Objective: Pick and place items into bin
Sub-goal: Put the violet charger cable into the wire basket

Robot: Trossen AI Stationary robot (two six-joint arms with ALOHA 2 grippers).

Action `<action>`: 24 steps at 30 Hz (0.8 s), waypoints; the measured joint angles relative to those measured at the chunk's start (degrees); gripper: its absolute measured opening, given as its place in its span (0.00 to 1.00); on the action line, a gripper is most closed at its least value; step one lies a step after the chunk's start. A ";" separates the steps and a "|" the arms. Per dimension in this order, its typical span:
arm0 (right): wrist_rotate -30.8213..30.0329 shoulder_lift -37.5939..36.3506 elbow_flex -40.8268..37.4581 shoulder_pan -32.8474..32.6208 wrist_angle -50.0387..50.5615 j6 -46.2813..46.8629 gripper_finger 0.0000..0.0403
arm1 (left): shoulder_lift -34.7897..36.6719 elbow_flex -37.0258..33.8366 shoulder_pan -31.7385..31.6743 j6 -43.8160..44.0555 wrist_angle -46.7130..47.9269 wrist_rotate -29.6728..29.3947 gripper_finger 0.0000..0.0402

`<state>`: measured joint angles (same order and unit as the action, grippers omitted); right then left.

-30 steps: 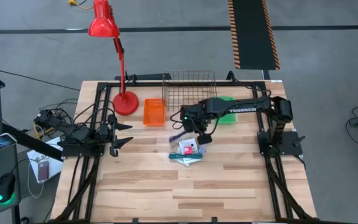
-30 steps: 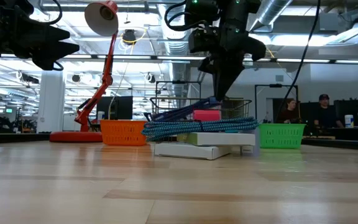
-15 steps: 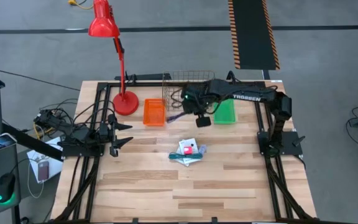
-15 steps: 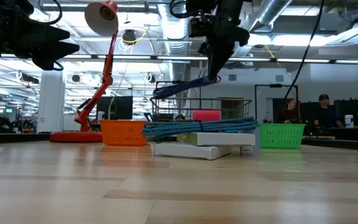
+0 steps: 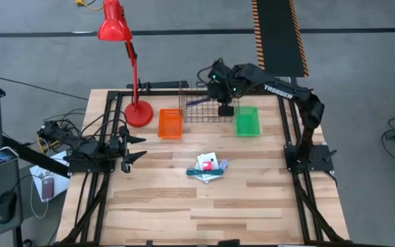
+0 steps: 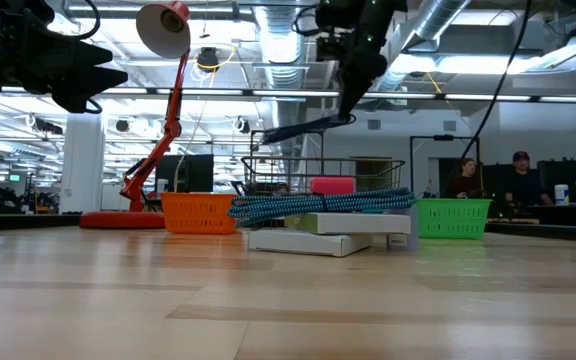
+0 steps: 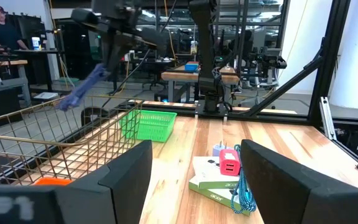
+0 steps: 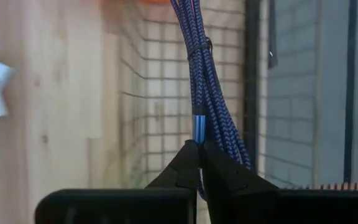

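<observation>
Near row, high view: item pile [image 5: 208, 167] at frame centre on the wooden table [image 5: 184, 213]. It holds white packets [image 6: 313, 240], a teal braided cable [image 6: 318, 203] and a small red block [image 7: 230, 168]. All flat on the table, apart from both grippers.

Left gripper [image 5: 130, 146] parked at left-centre of the high view, fingers spread wide, holding nothing, pointing toward frame right.

Far row, high view, upper centre: orange bin [image 5: 171, 123], wire basket [image 5: 208, 101], green bin [image 5: 247, 121], left to right along the back.

Right gripper [image 5: 223, 104] over the wire basket's right part, fingers pinched tight on a bundled blue braided cable [image 8: 204, 81]. High view: the cable's long axis runs roughly left-right, free end toward frame left, over the basket. Low view: the cable [image 6: 303, 128] hangs clear above the basket rim, tilted, free end lower at frame left and gripped end higher at right.

Red desk lamp [image 5: 124, 48] upper left, base just left of the orange bin.

Two people [image 6: 488, 175] in the background, low view, right.
</observation>
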<state>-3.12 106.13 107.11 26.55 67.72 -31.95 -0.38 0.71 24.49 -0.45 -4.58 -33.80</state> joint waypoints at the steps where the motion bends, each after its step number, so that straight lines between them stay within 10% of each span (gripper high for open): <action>1: 0.01 0.00 0.00 0.80 -0.05 0.23 0.02 | 0.02 0.00 0.00 0.00 0.01 -0.02 0.58; 24: 3.01 0.02 0.00 5.38 -3.50 0.42 0.07 | 0.01 0.01 0.00 0.00 0.01 -0.02 0.58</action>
<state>-0.11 106.15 107.11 31.92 64.23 -31.53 -0.37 0.72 24.49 -0.45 -4.57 -33.82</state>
